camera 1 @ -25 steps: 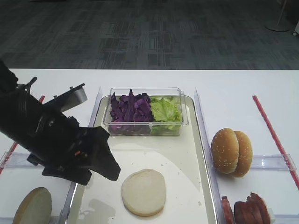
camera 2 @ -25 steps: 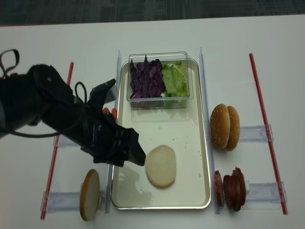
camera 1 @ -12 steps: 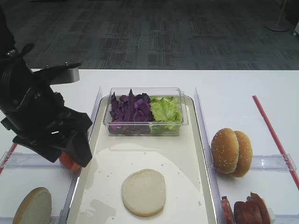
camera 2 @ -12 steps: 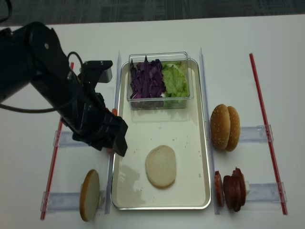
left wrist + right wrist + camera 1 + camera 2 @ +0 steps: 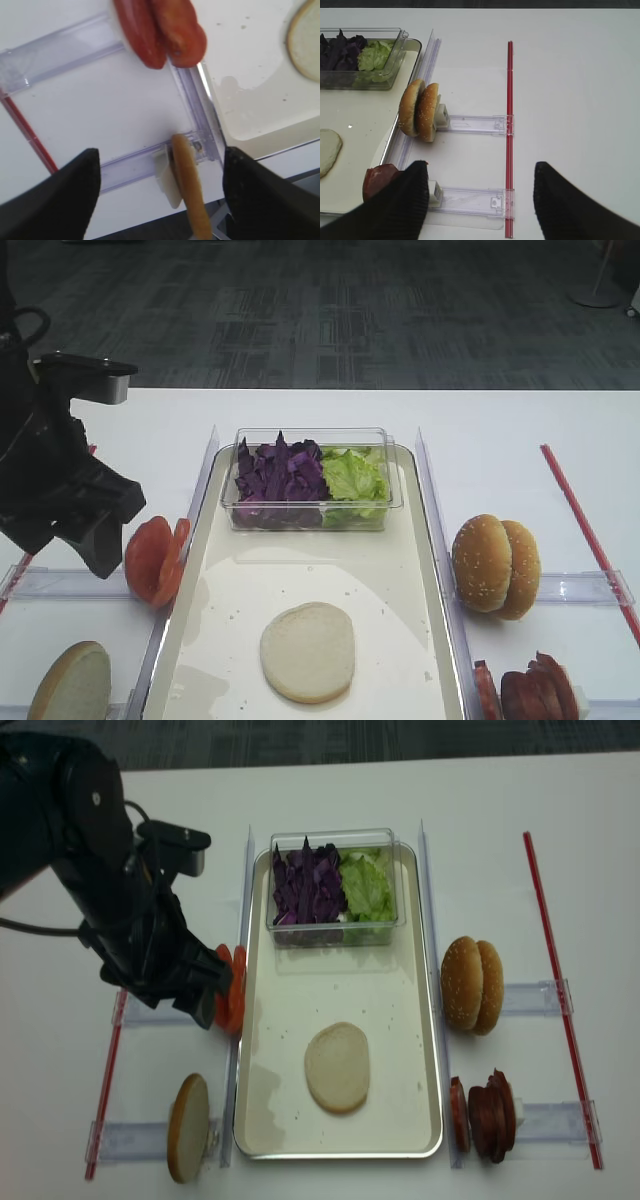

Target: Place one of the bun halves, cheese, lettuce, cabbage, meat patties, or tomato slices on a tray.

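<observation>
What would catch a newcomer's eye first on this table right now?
Probably the big black left arm, its open claw hanging empty above the tomato slices beside the tray's left edge. Next, the pale bun half lying flat alone on the tray, below the clear tub of purple cabbage and green lettuce.

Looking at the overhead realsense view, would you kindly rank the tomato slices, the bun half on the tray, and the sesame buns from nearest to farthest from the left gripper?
1. The tomato slices, right beside the left gripper, just outside the tray's left rim.
2. The bun half, lying flat on the tray's near part.
3. The sesame buns, standing on edge beyond the tray's right rim.
</observation>
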### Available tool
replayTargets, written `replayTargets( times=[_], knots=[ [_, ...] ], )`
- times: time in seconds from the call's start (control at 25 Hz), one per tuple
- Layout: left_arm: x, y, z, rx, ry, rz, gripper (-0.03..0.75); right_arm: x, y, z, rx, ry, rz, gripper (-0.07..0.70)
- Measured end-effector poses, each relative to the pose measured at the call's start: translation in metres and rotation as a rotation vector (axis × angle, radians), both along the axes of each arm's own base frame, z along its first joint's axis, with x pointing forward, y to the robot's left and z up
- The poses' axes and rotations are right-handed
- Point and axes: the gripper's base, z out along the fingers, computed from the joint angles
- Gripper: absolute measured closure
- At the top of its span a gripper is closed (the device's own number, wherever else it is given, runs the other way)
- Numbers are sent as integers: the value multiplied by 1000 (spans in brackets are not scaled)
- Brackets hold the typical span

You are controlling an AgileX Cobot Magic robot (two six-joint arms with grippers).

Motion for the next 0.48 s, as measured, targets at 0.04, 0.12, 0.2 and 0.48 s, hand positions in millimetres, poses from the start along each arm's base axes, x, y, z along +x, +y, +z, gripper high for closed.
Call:
replayTargets(
  times=[0.04,0.12,0.2,0.48],
  knots=[
    [1,2,0,23,-8,3,228,0,0,0,0,0,0,150],
    [1,4,0,35,-12,8,228,0,0,0,0,0,0,150],
    [1,4,0,36,-13,8,229,0,0,0,0,0,0,150],
    [2,6,0,42,-15,14,230,0,0,0,0,0,0,150]
  ],
)
